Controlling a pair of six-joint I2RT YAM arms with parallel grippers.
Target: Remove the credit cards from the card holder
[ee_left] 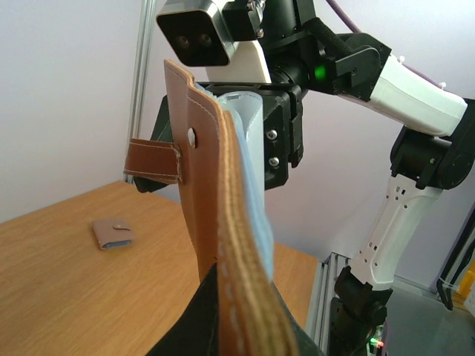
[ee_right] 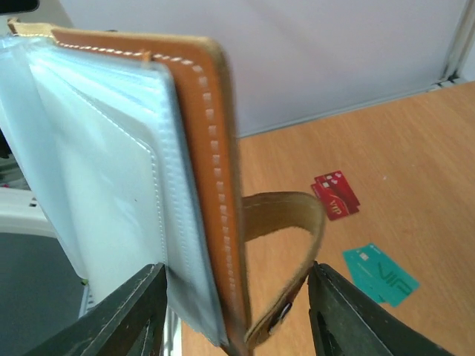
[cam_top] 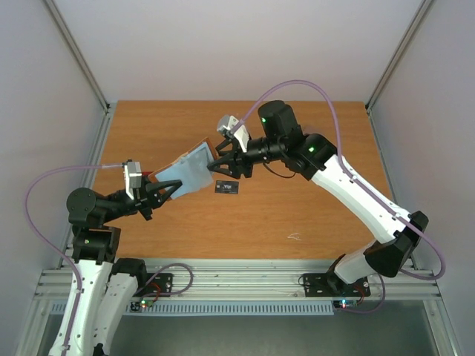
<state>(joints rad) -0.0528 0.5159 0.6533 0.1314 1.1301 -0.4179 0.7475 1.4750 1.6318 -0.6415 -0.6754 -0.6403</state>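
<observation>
1. Top view: where the left gripper's (cam_top: 174,189) fingertips meet the card holder (cam_top: 194,169) is too small to make out.
2. Left wrist view: the card holder's lower end runs off the bottom edge; a small brown thing (ee_left: 113,233) is too small to identify.
3. Right wrist view: the right gripper's (ee_right: 234,273) fingers are cut off below; they do not pinch the card holder yet.

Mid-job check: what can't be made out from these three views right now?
- Tan leather folding card holder, clear sleeves: blurred in right wrist view, edge-on in left wrist view; any cards inside untellable.
- Red plastic cards and teal plastic cards: overlapping in right wrist view; count unclear.
- Small tan object, left wrist view: too small to identify.
</observation>
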